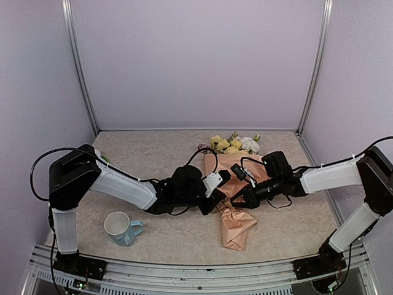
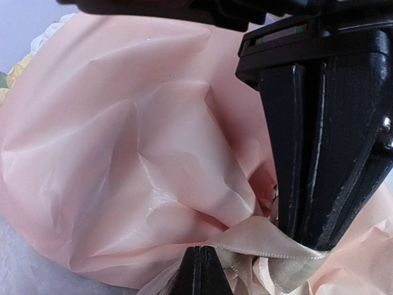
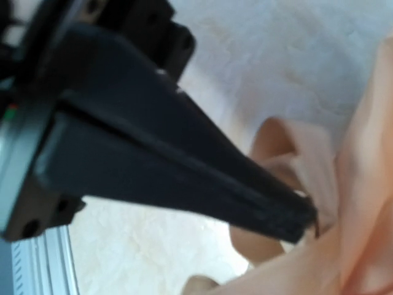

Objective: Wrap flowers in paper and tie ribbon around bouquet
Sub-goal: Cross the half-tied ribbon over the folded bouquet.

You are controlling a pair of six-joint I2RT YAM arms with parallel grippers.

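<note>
Top external: bouquet [image 1: 236, 184] lies mid-table, blooms [image 1: 233, 145] at 12 o'clock, crumpled peach paper [image 1: 236, 226] tailing to 6. Both arms stretch low (wrists nearly meeting); left gripper pinches tan ribbon [image 2: 270, 249], right gripper just opening beside it.

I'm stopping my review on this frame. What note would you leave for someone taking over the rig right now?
Grippers: left gripper shut on the ribbon; right gripper just opening, close beside it.
Things: flowers lie on the table, stems wrapped in the paper.
Done: wrapping.
To do: tying the ribbon; no finished knot shows.
</note>
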